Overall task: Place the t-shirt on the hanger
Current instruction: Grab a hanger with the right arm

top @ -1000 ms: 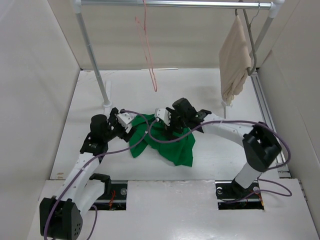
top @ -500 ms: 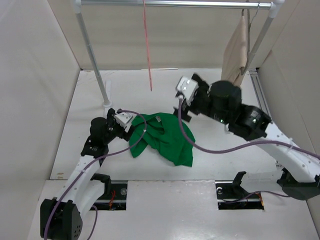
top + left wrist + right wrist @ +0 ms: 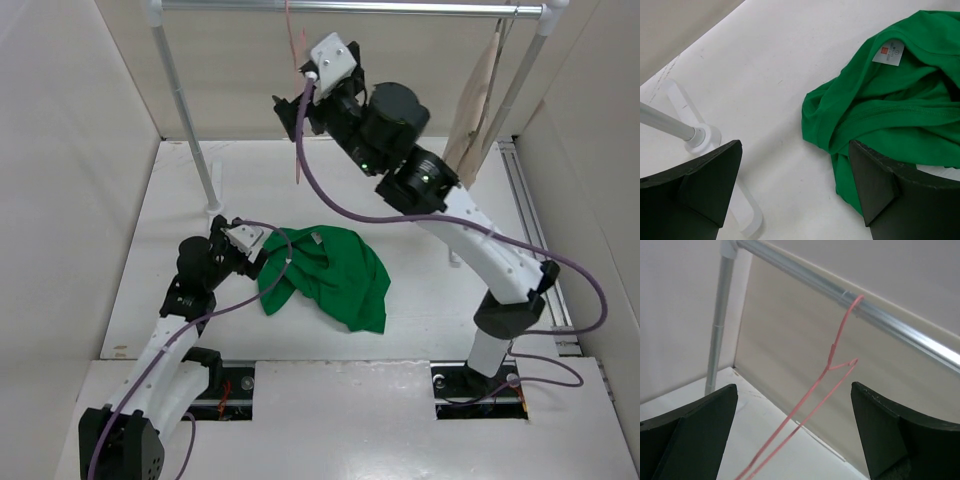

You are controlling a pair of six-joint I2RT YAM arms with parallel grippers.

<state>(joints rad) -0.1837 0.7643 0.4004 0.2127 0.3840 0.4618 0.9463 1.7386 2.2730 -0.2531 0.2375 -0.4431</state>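
A beige cloth (image 3: pixel 478 100) hangs from the metal rail (image 3: pixel 430 9) (far right).

The right hand (image 3: pixel 297 108) has left the t-shirt (image 3: pixel 335 280), where it sat a second ago, and has climbed up and back, past mid-height half a second ago, to just under the rail (image 3: pixel 420 8); its fingers now stand apart on either side of the hanger (image 3: pixel 298 160). The t-shirt lies uncovered on the tabletop, its white label showing. The hanger has turned from a broad outline to edge-on, and the beige cloth (image 3: pixel 478 100) has narrowed likewise
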